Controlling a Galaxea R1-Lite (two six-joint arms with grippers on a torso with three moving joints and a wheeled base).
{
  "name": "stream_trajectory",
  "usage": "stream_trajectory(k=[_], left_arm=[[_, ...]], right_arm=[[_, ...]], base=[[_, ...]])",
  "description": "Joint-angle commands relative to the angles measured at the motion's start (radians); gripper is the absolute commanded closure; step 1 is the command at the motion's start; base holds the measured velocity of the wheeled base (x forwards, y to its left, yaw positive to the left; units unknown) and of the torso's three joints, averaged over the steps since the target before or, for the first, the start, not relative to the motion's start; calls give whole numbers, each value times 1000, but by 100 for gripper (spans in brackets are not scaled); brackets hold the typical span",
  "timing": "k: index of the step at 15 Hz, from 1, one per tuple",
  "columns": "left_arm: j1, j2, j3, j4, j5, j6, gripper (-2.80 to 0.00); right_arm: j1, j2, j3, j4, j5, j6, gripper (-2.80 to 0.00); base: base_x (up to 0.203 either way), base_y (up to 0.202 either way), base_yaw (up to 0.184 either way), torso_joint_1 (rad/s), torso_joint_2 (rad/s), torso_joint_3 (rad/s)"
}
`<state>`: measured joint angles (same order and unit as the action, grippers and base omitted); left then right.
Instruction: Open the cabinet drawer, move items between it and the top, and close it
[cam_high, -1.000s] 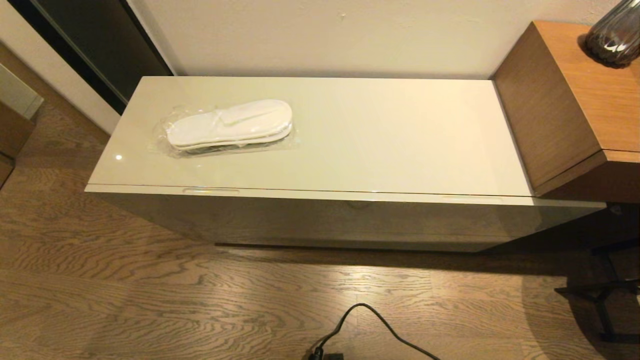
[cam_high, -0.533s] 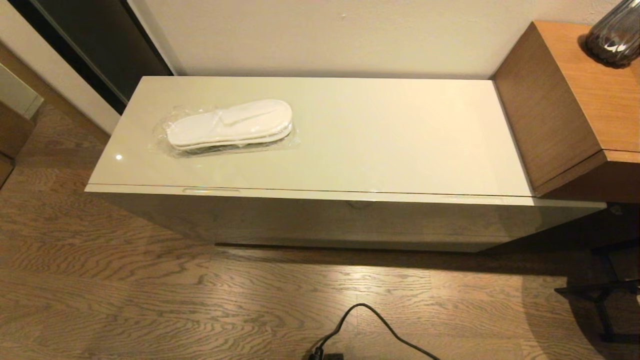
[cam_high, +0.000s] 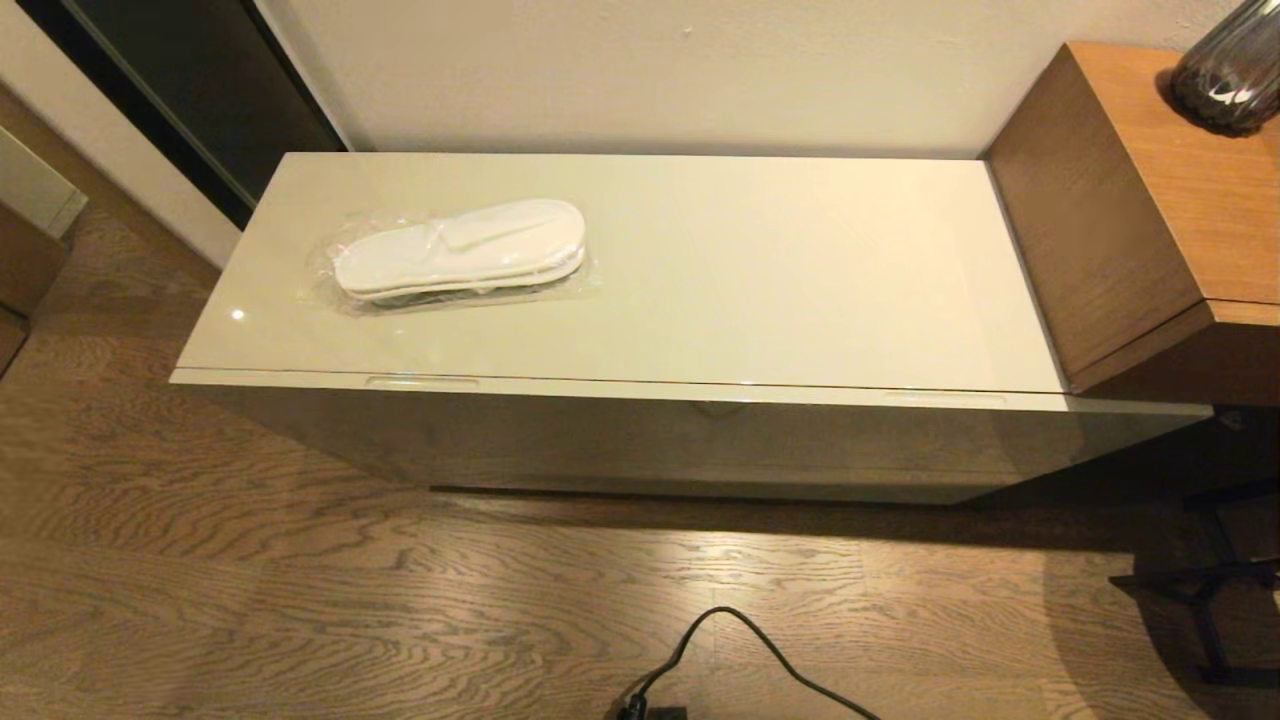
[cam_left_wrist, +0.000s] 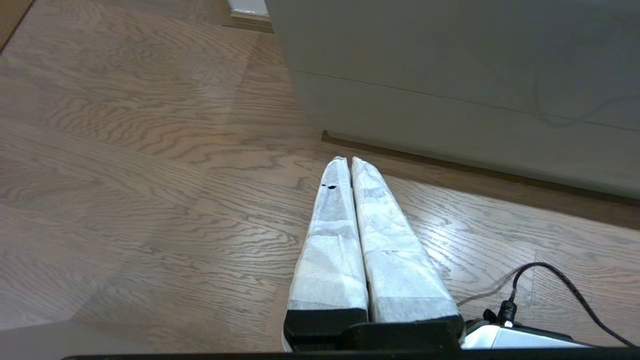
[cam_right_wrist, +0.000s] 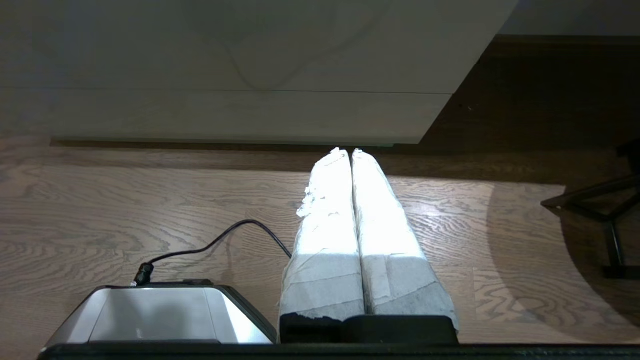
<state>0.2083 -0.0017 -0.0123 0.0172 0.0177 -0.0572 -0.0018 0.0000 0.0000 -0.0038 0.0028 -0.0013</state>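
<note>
White slippers (cam_high: 460, 250) sealed in clear plastic lie on the left part of the glossy cream-white top (cam_high: 750, 270) of the low cabinet. The cabinet drawer (cam_high: 690, 440) is closed, its two slim handle slots along its upper edge. The small white packet is out of view. Neither arm shows in the head view. My left gripper (cam_left_wrist: 346, 160) hangs low over the wooden floor, shut and empty, short of the drawer front (cam_left_wrist: 450, 65). My right gripper (cam_right_wrist: 346, 151) is likewise shut and empty above the floor, near the drawer front (cam_right_wrist: 250, 65).
The taller orange-brown desk (cam_high: 1150, 200) adjoins the cabinet on the right, with a dark glass vase (cam_high: 1225, 70) on it. A black cable (cam_high: 740, 650) lies on the floor in front. A dark metal stand (cam_high: 1210, 590) sits at the lower right.
</note>
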Motion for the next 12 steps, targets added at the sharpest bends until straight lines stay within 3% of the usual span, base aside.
stream_trajectory(k=[1, 12], left_arm=[[0, -38, 2, 0, 1, 0, 0], [1, -38, 12, -29, -1, 0, 0]], right_arm=[[0, 0, 0, -1, 2, 0, 0], [0, 0, 1, -1, 0, 0, 0]], base=[[0, 0, 0, 0, 0, 0], [0, 0, 0, 0, 0, 0]])
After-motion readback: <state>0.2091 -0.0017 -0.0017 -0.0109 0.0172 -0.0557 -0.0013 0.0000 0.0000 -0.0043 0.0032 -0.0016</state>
